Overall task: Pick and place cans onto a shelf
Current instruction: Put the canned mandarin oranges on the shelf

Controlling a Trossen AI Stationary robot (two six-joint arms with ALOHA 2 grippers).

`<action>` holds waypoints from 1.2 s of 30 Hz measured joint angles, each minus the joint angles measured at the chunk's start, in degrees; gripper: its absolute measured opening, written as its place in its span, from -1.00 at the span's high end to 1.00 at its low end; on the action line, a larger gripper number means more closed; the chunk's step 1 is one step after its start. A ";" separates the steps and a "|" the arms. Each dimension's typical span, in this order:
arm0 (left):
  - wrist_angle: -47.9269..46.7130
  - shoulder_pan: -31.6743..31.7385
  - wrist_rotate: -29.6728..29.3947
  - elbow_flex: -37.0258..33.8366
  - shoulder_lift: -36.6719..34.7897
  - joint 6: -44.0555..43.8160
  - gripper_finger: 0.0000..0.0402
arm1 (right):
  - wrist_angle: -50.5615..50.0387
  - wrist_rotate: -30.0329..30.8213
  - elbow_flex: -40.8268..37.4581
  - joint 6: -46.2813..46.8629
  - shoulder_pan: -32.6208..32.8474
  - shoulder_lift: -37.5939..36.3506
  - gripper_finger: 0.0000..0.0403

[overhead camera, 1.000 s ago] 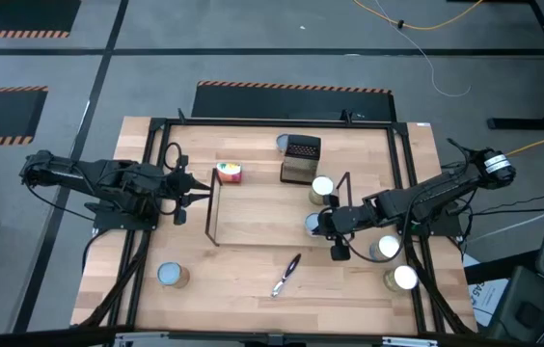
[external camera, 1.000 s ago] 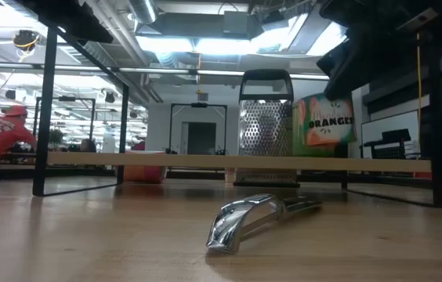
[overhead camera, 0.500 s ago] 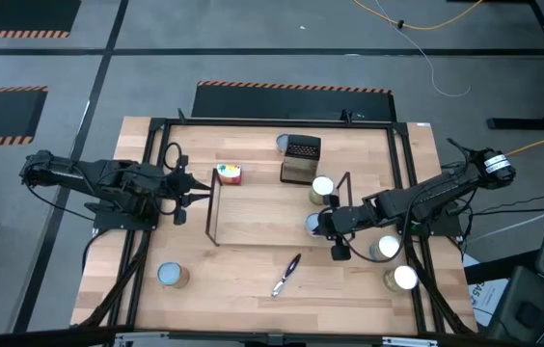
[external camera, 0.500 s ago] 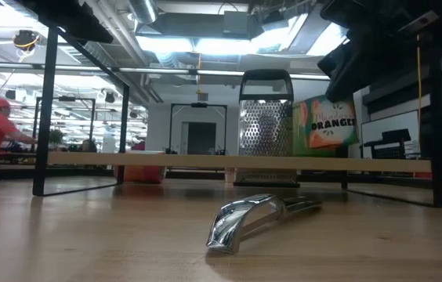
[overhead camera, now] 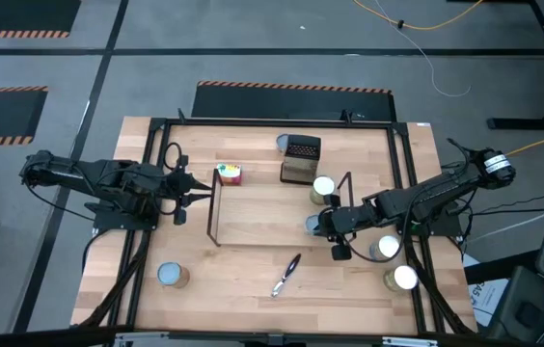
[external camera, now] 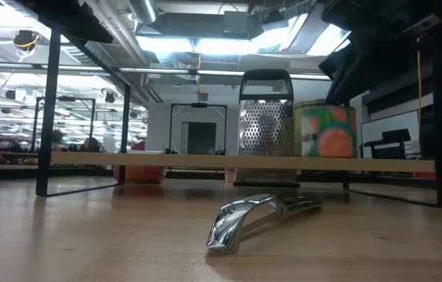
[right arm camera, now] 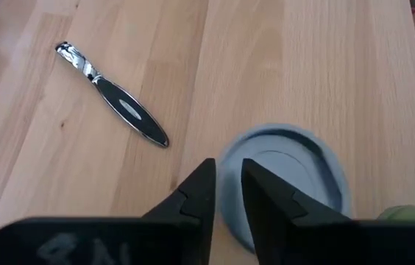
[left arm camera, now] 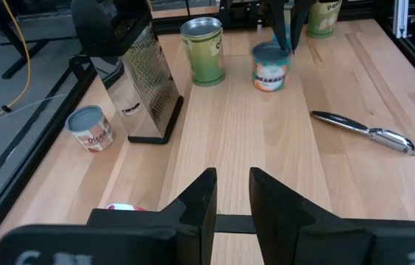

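Observation:
My right gripper (overhead camera: 323, 225) is part open at a can with a pale-blue top (right arm camera: 285, 180) and an orange-fruit label (external camera: 324, 131), at the right end of the shelf. The shelf is a black wire rack (overhead camera: 212, 207) with a wooden board (external camera: 205, 161). A green-labelled can (overhead camera: 322, 186) stands just beyond that can. More cans stand at the far side (overhead camera: 283, 144), near left (overhead camera: 171, 275) and near right (overhead camera: 385, 248) (overhead camera: 403, 278). A red-labelled can (overhead camera: 229, 173) is by the shelf's left end. My left gripper (overhead camera: 191, 193) is open and empty, left of the shelf. My right gripper has the can's top rim (right arm camera: 231, 152) between its two parted fingers, at the rim's edge. The fingers (left arm camera: 279, 33) come down on it from above. The can stands upright, its bottom on the shelf board in the low view.
A dark perforated grater (overhead camera: 300, 159) stands at the shelf's far side; it also shows in the low view (external camera: 266, 125). A metal peeler (overhead camera: 286, 275) lies on the table nearer than the shelf. The black outer frame (overhead camera: 399, 164) runs along the table's sides.
In the low view the can at my right gripper has come down a little, from tilted to upright on the shelf board, and has turned about so that a different part of its label faces the camera. A person far behind the table has moved left.

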 joint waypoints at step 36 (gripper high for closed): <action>-0.03 0.00 0.00 0.00 0.00 -0.05 0.63 | -3.30 -3.28 8.86 -12.36 -7.76 0.15 0.22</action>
